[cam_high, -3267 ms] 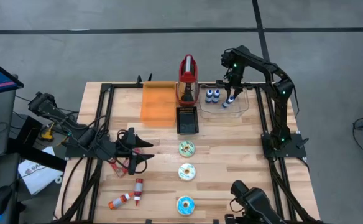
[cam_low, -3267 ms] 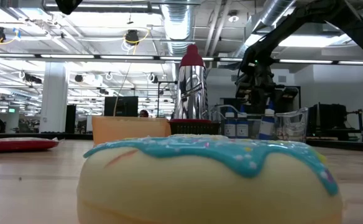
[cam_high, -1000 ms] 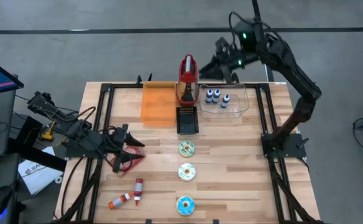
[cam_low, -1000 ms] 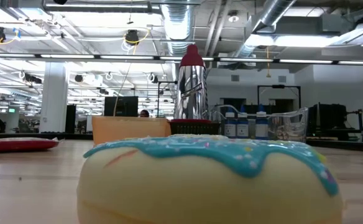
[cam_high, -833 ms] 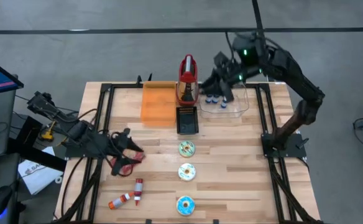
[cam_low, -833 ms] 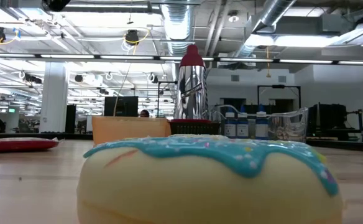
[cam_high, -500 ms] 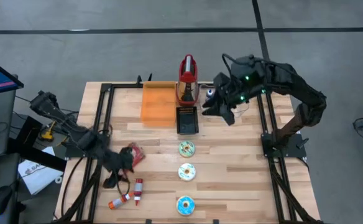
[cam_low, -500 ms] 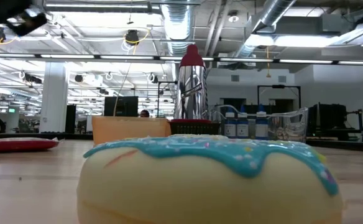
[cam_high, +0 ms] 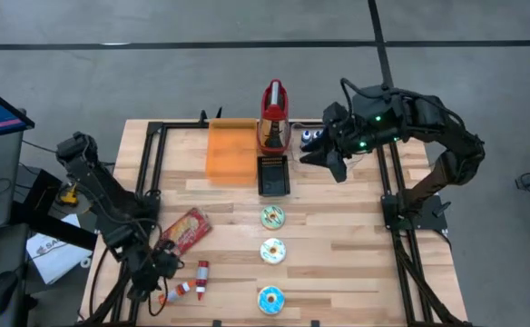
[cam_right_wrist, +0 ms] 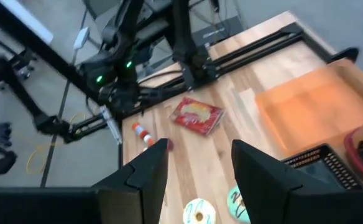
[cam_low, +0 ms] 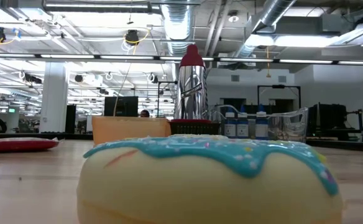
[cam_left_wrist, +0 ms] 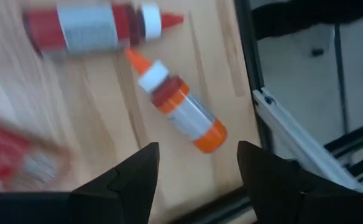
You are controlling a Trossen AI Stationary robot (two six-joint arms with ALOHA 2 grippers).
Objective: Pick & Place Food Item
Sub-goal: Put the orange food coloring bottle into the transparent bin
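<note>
The snack packet [cam_high: 184, 227] is showing red with a pale printed picture; the tray [cam_high: 231, 150] is glowing translucent orange; the nearest doughnut [cam_low: 209, 180] is wearing blue icing over a pale yellow body; two tubes [cam_left_wrist: 180, 112] are showing red and orange with white caps.
</note>
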